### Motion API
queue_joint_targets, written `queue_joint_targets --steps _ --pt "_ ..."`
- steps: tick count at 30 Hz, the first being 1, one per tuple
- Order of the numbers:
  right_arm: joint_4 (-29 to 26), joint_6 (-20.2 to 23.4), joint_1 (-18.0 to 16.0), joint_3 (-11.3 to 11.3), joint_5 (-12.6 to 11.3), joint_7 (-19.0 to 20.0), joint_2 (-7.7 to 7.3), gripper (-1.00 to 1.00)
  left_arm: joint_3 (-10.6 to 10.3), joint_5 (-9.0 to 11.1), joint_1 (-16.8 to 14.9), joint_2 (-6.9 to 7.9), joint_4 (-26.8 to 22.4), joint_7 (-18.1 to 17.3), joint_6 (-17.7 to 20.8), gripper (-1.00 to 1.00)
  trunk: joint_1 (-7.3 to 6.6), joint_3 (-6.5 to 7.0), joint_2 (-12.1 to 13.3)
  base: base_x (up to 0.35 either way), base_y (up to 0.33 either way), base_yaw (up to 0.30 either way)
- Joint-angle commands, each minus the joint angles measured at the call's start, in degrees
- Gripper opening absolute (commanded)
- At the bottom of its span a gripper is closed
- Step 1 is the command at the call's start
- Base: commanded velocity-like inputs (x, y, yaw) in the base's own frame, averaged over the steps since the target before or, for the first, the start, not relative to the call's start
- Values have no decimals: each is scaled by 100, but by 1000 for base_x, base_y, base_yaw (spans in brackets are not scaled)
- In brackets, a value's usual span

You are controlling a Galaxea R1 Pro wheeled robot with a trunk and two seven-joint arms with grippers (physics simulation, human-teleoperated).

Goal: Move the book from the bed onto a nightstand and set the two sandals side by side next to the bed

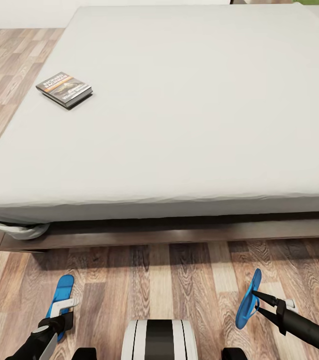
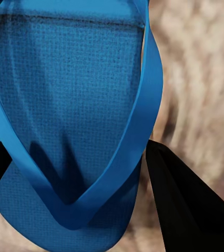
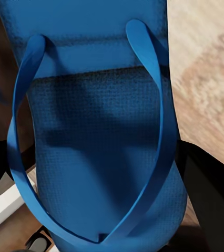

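Observation:
The book (image 1: 64,89) lies flat on the pale mattress of the bed (image 1: 189,110), near its left edge. One blue sandal (image 1: 63,286) sits low over the floor at the lower left, with my left gripper (image 1: 59,312) shut on its toe end. In the left wrist view the sandal (image 2: 64,94) lies between the black fingers (image 2: 188,210). My right gripper (image 1: 255,301) is shut on the other sandal (image 1: 243,310), which stands tilted on edge above the floor. The right wrist view shows that sandal (image 3: 96,136) close up between the fingers (image 3: 209,189).
The bed's dark wooden frame (image 1: 179,235) runs across in front of me. A bunched sheet corner (image 1: 19,230) hangs at its left end. Wood-plank floor (image 1: 159,285) lies between the frame and my base (image 1: 159,340), and also along the bed's left side.

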Motion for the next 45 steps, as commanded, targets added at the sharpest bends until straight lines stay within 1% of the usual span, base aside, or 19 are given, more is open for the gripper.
queue_joint_targets --steps 1,14,15,34,45 --pt "2 29 -1 -8 -8 8 0 -100 11 -9 1 -2 -12 -1 35 -100 -1 -3 -1 0 0 0" --pt "2 29 1 -7 -14 34 2 -100 11 -9 1 -3 -12 -1 35 -100 -1 -3 -1 0 0 0" --pt "2 29 -1 -4 -14 34 3 -100 11 -9 1 -3 -12 -1 35 100 -1 -3 -1 0 0 0" --pt "2 29 0 -5 -13 34 4 -100 16 -9 1 -2 -12 -1 35 100 -1 -3 -1 0 0 0" --pt "2 29 -2 -8 -13 34 3 -100 13 -9 1 -2 -12 -1 43 100 -29 241 14 0 0 0"
